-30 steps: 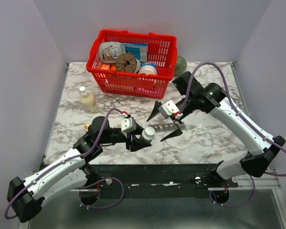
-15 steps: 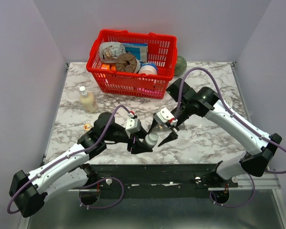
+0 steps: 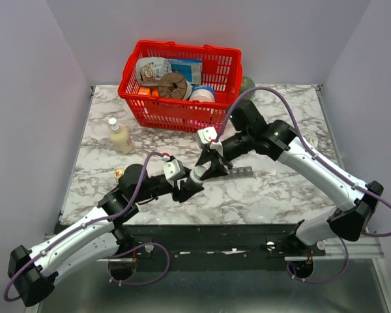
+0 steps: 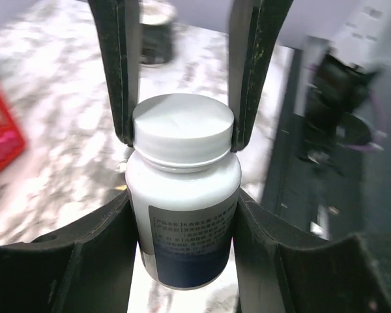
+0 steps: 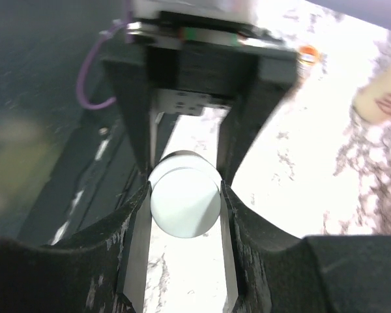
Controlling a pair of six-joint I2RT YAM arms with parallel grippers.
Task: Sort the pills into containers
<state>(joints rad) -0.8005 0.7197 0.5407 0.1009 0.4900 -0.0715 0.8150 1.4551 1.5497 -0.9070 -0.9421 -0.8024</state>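
Note:
A white pill bottle (image 4: 182, 208) with a white screw cap (image 4: 182, 127) is held off the table, its body between the pads of my left gripper (image 4: 182, 238), which is shut on it. My right gripper (image 5: 184, 218) faces it head-on, and its fingers (image 4: 120, 72) press both sides of the cap (image 5: 184, 202). In the top view the two grippers meet at the bottle (image 3: 197, 176) near the table's front middle. The dark grey containers strip (image 3: 241, 171) lies just right of them. No pills are visible.
A red basket (image 3: 182, 88) full of groceries stands at the back. A cream squeeze bottle (image 3: 119, 137) stands on the left, with a small orange object (image 3: 118, 173) near the left edge. A green, melon-like round object (image 3: 247, 85) sits beside the basket's right side.
My right gripper swung left from over the strip to the bottle and narrowed onto its cap. My left gripper kept the bottle, shifting it slightly.

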